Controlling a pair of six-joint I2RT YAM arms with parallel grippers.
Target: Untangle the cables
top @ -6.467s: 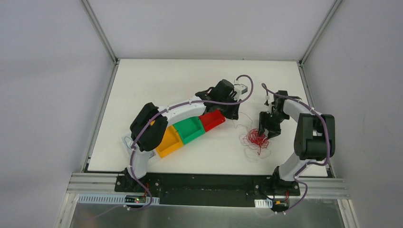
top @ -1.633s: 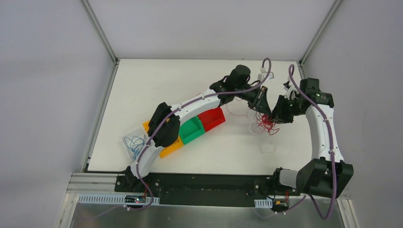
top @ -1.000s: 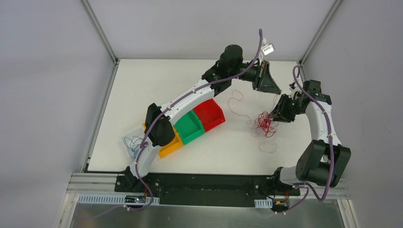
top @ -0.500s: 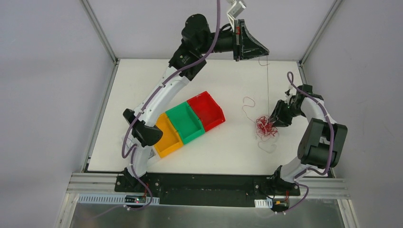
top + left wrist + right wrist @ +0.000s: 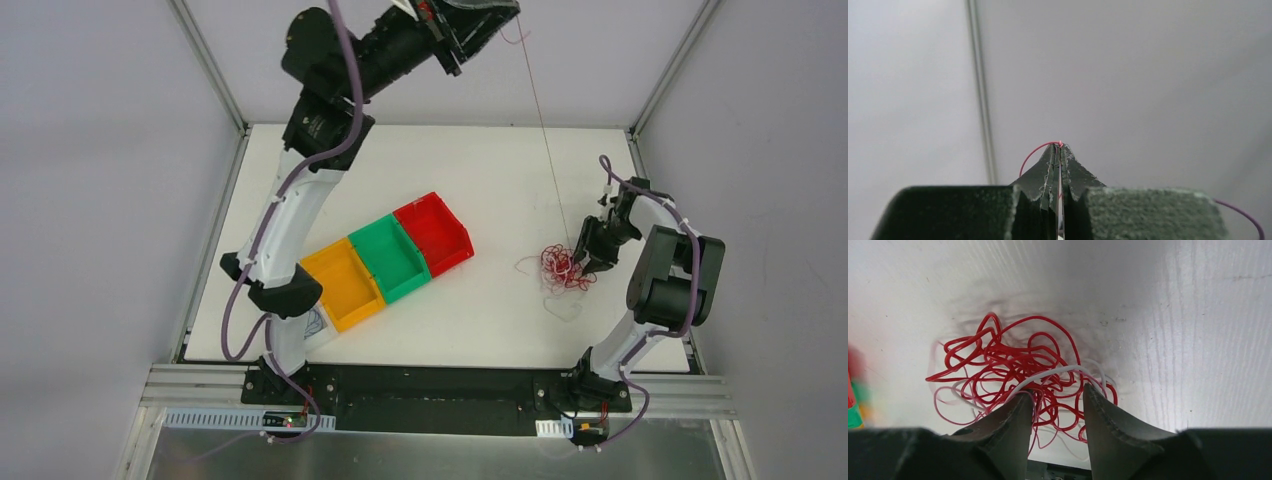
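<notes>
My left pincer (image 5: 1059, 148) is up high near the enclosure wall, jaws pressed together on one dark red strand (image 5: 542, 130) whose end curls out just past the tips. From there the strand drops straight and taut to the cables (image 5: 563, 268), a tight knot of bright red curls with a few white loops. It lies on the table (image 5: 480, 170) right at my right pincer (image 5: 1055, 392). That pincer's jaws stand partly apart astride the knot's near edge, with red strands between them and a white loop arcing across the tips. Three bins (image 5: 390, 262), red, green and yellow, sit well off to its left. A pale thing (image 5: 318, 322) with blue marks beside the yellow one is too small to read.
</notes>
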